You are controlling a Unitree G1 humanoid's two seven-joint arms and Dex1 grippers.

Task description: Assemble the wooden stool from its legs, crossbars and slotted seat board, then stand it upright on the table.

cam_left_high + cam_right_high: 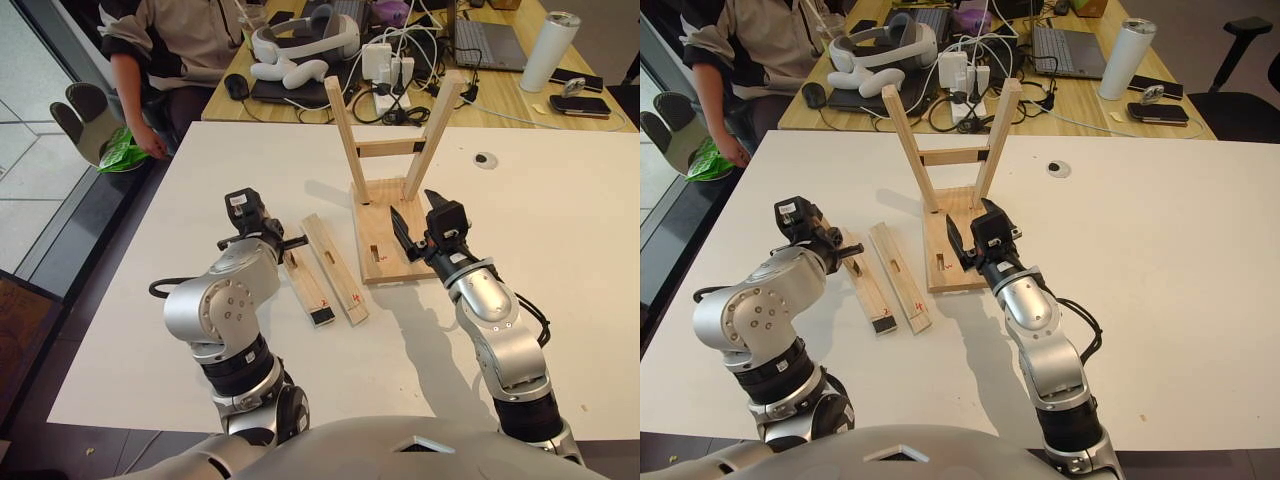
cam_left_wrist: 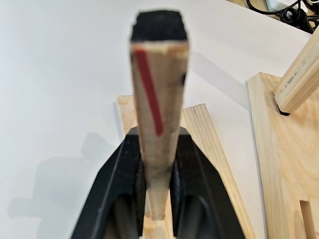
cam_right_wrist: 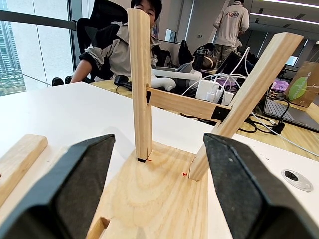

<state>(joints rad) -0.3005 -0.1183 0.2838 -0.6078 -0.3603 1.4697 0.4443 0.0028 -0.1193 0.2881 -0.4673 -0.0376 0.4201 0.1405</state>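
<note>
the left gripper (image 1: 285, 243) is clamped on a short crossbar over a loose leg (image 1: 310, 290), which stretches away from its fingers beside a second loose leg (image 1: 336, 268), while the right gripper (image 1: 415, 215), jaws spread wide, hangs over the seat board (image 1: 380, 265), with two fitted legs (image 3: 140, 84) and their crossbar (image 3: 184, 104) just ahead of it.
</note>
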